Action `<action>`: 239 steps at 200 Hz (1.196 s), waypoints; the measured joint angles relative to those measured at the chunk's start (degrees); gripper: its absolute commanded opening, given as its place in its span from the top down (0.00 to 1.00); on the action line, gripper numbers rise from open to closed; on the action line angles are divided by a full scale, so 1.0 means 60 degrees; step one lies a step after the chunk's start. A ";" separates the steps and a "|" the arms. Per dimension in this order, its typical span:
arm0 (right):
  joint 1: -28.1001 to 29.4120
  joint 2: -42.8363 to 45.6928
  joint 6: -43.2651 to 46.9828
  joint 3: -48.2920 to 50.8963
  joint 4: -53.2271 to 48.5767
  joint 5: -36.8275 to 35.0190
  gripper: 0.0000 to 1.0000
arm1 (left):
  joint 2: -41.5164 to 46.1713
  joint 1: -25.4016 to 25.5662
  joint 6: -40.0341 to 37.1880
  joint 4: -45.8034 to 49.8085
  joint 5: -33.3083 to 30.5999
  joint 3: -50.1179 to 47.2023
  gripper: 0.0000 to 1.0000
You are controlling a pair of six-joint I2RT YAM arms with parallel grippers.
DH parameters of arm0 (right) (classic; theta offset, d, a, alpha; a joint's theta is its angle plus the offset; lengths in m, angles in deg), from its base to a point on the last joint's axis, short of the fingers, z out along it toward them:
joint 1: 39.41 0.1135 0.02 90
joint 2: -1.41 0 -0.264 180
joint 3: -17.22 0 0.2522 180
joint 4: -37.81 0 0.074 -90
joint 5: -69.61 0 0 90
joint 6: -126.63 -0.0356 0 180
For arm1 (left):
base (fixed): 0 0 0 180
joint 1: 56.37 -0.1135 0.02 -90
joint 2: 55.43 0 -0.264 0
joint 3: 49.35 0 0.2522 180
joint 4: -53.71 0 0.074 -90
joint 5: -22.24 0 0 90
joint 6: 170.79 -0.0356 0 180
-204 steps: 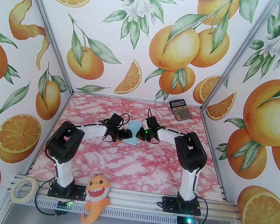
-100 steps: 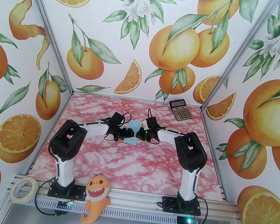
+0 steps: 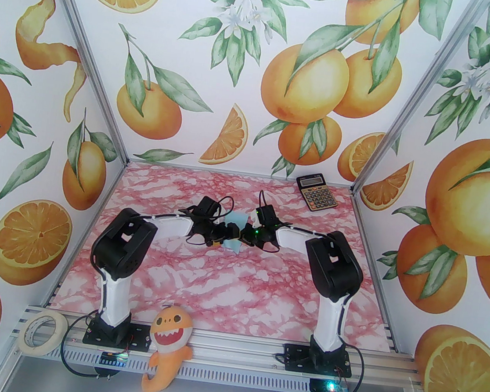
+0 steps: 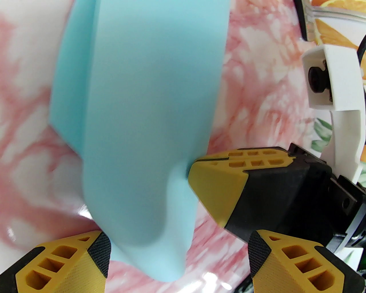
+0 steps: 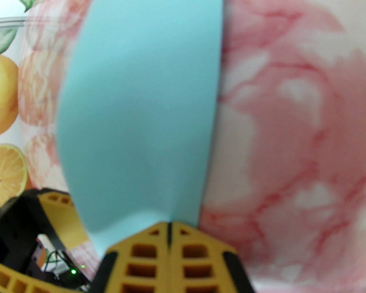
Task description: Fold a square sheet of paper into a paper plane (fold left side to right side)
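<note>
**Right end effector** [image 5: 168,226]: yellow fingers pressed flat together, clenched on the edge of the sheet of paper [image 5: 140,114]. From the left wrist, the same fingers [image 4: 217,183] are seen pinching the sheet's side edge.

**Left end effector** [image 4: 177,243]: released, jaws spread wide. The sheet's lower end hangs between them, closer to the left-hand finger [image 4: 71,266]. I cannot tell whether it touches that finger.

**Sheet of paper** [image 4: 143,114]: pale blue, lifted off the table and bowed rather than flat. A second, darker layer shows along one side. From above, it [image 3: 236,221] stands between the two end effectors [image 3: 229,235] [image 3: 244,235], which nearly meet around the middle of the table.

**Table** [image 3: 225,285]: pink-and-white marbled top, with both arms reaching inward over it.

**Calculator** [image 3: 316,193]: black and gold, lying at the far right corner, well apart from the paper.

**Plush toy** [image 3: 169,341]: orange, open-mouthed, hanging on the near rail between the arm bases.

**Roll of tape** [image 3: 42,333]: pale, resting on the near rail, left of the left arm's base.

**Walls**: printed with oranges, leaves and blossoms.
</note>
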 measured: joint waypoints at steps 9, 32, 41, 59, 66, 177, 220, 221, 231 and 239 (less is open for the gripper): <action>-0.0004 0.0000 0.0000 0.0015 0.0018 0.0004 1.00 | -0.0025 -0.0007 0.0066 -0.0062 0.0025 0.0004 0.16; -0.0007 0.0011 0.0000 0.0051 0.0073 0.0007 1.00 | -0.0066 -0.0033 0.0182 -0.0171 0.0058 0.0004 0.16; -0.0007 0.0022 0.0000 0.0066 0.0087 0.0004 1.00 | -0.0076 -0.0062 0.0222 -0.0222 0.0109 0.0004 0.16; -0.0011 0.0029 -0.0004 0.0091 0.0131 0.0007 1.00 | -0.0178 -0.0106 0.0240 -0.0277 0.0219 0.0102 0.16; -0.0015 0.0029 -0.0025 0.0095 0.0135 0.0007 1.00 | -0.0233 -0.0124 0.0226 -0.0291 0.0248 0.0160 0.16; -0.0015 0.0040 -0.0069 0.0135 0.0204 0.0007 1.00 | -0.0423 -0.0423 -0.0874 -0.1399 0.0011 0.0372 0.19; -0.0018 0.0040 -0.0069 0.0135 0.0204 0.0007 1.00 | -0.0004 -0.0474 -0.0903 -0.1654 0.0291 -0.0401 0.47; -0.0015 0.0040 -0.0069 0.0135 0.0204 0.0007 1.00 | 0.0004 -0.0474 -0.0940 -0.1665 0.0295 -0.0423 0.47; -0.0018 0.0040 -0.0069 0.0135 0.0204 0.0007 1.00 | 0.0168 -0.0474 -0.0816 -0.1727 0.0415 -0.0674 0.50; -0.0018 0.0040 -0.0069 0.0135 0.0200 0.0007 1.00 | 0.0299 -0.0474 -0.0750 -0.1770 0.0455 -0.0863 0.58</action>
